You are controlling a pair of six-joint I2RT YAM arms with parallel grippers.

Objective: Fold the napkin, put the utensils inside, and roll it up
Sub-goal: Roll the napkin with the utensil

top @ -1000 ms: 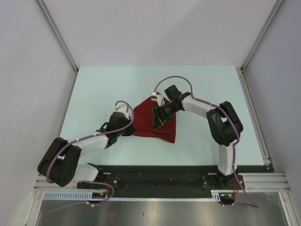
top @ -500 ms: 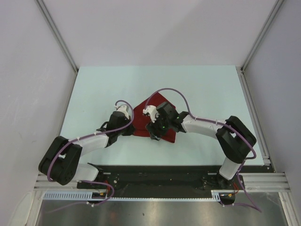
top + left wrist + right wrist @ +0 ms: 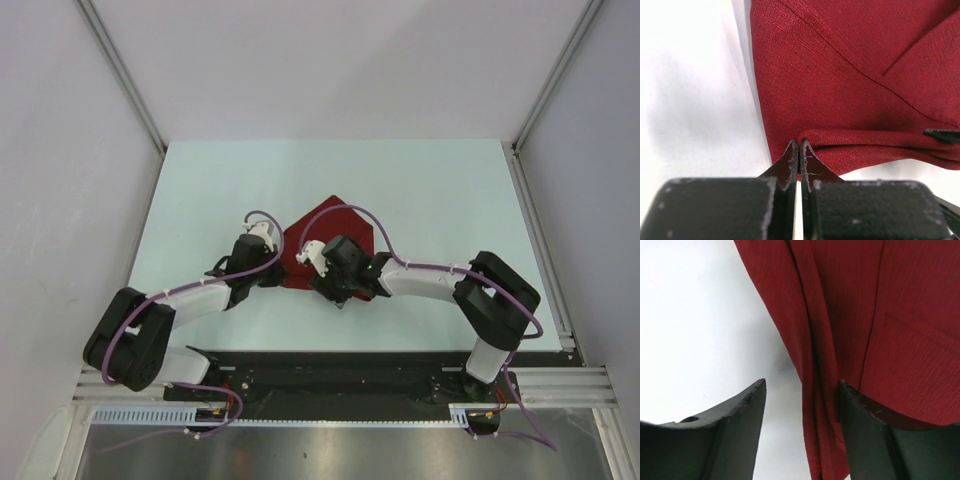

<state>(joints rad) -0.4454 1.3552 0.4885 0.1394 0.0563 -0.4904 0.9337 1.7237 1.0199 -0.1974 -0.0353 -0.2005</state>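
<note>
1. Two tools met at the napkin (image 3: 345,222) in the top view, which lay near the middle of the bench (image 3: 200,190). The left tool (image 3: 279,274) sat at its left corner, probably to anchor the cloth. The right tool (image 3: 338,298) hung over the near edge, where the next fold or roll would likely begin. The dark red cloth showed a pointed far corner. No utensils were visible.
2. One closed pair of jaws filled the left wrist view. The left tool (image 3: 799,145) was fully closed, its tips right at a thick fold at the near edge of the napkin (image 3: 840,75), seemingly pinching a little of it. Diagonal creases crossed the coarse weave, and the bench (image 3: 690,75) lay bare to the left.
3. Nothing was held in the right wrist view. The right tool (image 3: 802,383) stood wide apart astride the layered edge of the napkin (image 3: 900,330), one finger over the bench (image 3: 690,315) and the other over the cloth.
</note>
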